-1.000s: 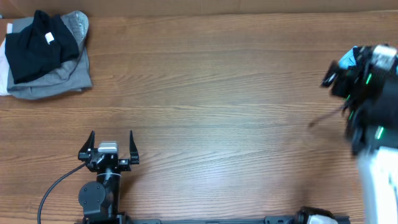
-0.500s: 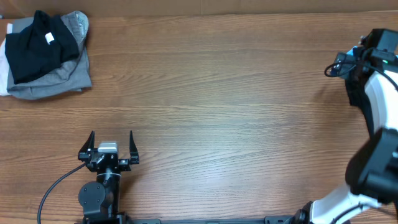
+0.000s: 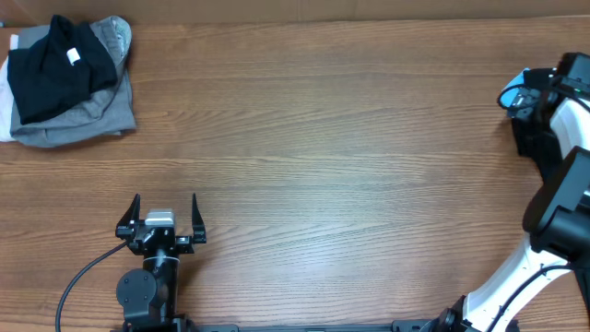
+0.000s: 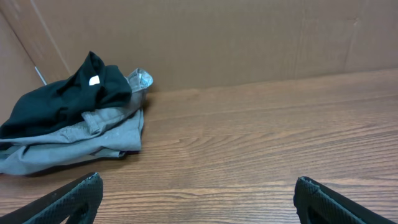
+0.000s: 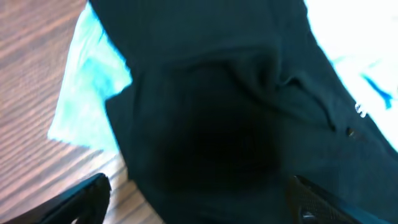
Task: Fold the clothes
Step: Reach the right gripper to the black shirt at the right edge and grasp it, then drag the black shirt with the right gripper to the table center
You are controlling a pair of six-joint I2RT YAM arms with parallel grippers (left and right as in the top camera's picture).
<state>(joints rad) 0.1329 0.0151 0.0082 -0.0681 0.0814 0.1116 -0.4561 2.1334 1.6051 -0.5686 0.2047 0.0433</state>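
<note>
A folded black T-shirt with a white tag (image 3: 55, 65) lies on a grey one (image 3: 88, 120) at the table's far left corner; the left wrist view shows the same black shirt (image 4: 68, 99) and grey shirt (image 4: 93, 134). My left gripper (image 3: 166, 201) rests open near the front edge, nothing between its fingers (image 4: 81, 196). My right arm (image 3: 553, 120) reaches to the table's right edge. There my right gripper (image 5: 199, 186) hangs open, close over a crumpled black shirt (image 5: 236, 112) that lies on a light blue one (image 5: 87, 93).
A cardboard wall (image 4: 249, 37) backs the wooden table (image 3: 323, 166). A bit of white cloth (image 3: 5, 92) shows under the left stack. Some white and blue fabric (image 5: 354, 37) lies beside the black shirt on the right.
My right arm has come down lower at the table's right edge. The left arm and the left stack have not moved.
</note>
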